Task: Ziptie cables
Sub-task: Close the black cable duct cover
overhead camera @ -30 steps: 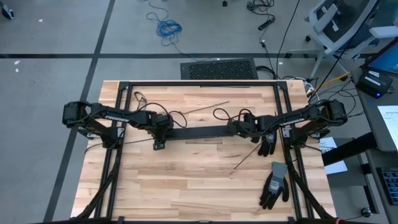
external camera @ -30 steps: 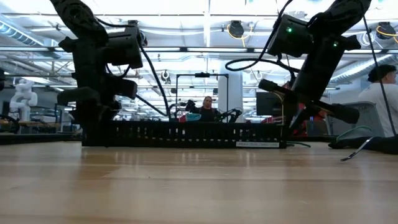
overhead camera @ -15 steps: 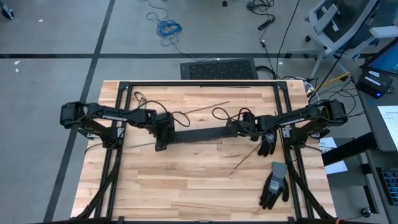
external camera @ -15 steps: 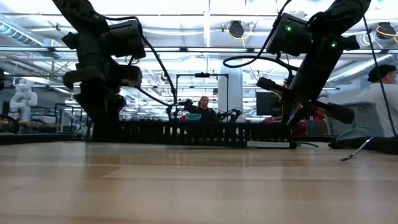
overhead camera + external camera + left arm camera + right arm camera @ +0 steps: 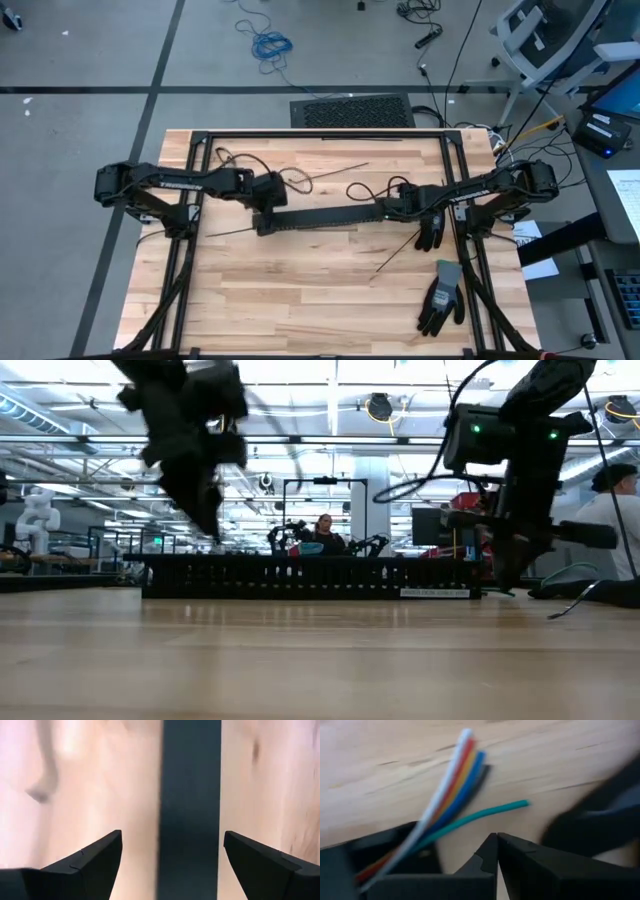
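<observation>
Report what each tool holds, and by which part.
Left tool: open over the black bar, holding nothing. Right tool: shut beside the cables; whether it pinches them cannot be told.

A robotics lab: a white humanoid robot (image 5: pixel 38 510), equipment racks and ceiling strip lights beyond the table.

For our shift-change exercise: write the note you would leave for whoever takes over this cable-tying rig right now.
Left pincer: open over the long black bar's left end, empty.
Right pincer: shut at its right end, beside the cables.
Done: no tie seen on them.
Left: fetch a zip tie from the table, cinch the bundle.
</observation>
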Robot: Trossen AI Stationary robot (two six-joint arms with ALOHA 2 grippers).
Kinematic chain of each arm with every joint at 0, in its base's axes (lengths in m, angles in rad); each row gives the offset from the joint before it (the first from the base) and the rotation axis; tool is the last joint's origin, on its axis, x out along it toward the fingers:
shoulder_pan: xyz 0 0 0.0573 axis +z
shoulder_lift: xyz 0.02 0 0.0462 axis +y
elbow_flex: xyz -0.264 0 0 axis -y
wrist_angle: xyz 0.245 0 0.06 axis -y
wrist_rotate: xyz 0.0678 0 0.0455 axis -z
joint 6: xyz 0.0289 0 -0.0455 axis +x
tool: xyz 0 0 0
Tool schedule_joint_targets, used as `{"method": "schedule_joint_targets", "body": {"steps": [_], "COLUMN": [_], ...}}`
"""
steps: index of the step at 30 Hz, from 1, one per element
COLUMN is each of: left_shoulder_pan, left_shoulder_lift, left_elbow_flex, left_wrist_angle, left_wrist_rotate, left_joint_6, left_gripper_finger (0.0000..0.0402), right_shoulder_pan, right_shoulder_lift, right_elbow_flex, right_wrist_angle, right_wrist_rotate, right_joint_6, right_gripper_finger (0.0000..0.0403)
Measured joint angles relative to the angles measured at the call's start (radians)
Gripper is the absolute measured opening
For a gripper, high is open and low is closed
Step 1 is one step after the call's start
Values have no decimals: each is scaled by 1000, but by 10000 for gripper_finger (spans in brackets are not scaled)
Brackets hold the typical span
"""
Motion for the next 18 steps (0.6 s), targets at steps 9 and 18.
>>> {"method": "schedule_joint_targets", "body": {"steps": [9,18], "left_shoulder_pan": [-25,-87], "left_shoulder_lift": [-132,-177], "left_elbow_flex": [85,-120], "left_wrist_angle": [-322,-241], "left_wrist_rotate": [-99,-109], "left_joint_6": [-212,-423], "left_gripper_finger": [340,341], "right_shoulder_pan": [9,13], "right_shoulder_lift": [0,59], "right_elbow_flex": [0,-9], "right_wrist_angle": [-115,-69], "right_wrist_rotate": [-2,-2], "right_joint_6": [-3,-73], "right_gripper_finger": [0,0]}}
